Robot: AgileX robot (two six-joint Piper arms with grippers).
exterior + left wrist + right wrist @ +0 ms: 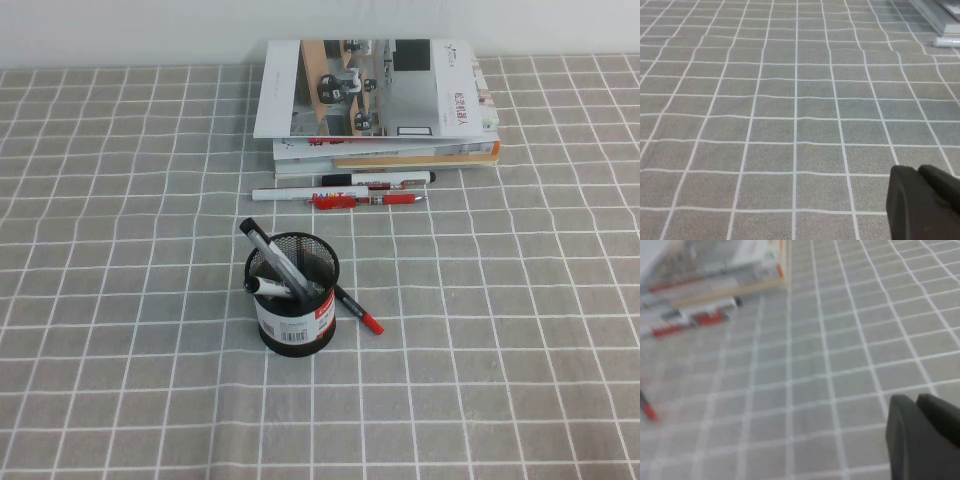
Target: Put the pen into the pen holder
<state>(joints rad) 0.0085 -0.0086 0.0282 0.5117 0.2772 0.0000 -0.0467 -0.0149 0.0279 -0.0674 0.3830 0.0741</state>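
The pen holder (293, 300) stood upright near the middle of the bench (520, 330), on the grey checked cloth (120, 300). Two dark-capped pens (272, 258) leaned inside it. The pen (358, 310) lay flat on the cloth, touching or just beside the holder's base on the robot's right, red cap pointing away from the holder. Behind the holder, a stack of books (375, 110) rested near the wall, with loose markers and pens (350, 190) lined up in front of it. Neither arm appeared in the high view. The left hand (925, 205) hovered over bare cloth; it was closed and empty. The right hand (925, 437) hovered over cloth, well apart from the books; it was likewise closed and empty
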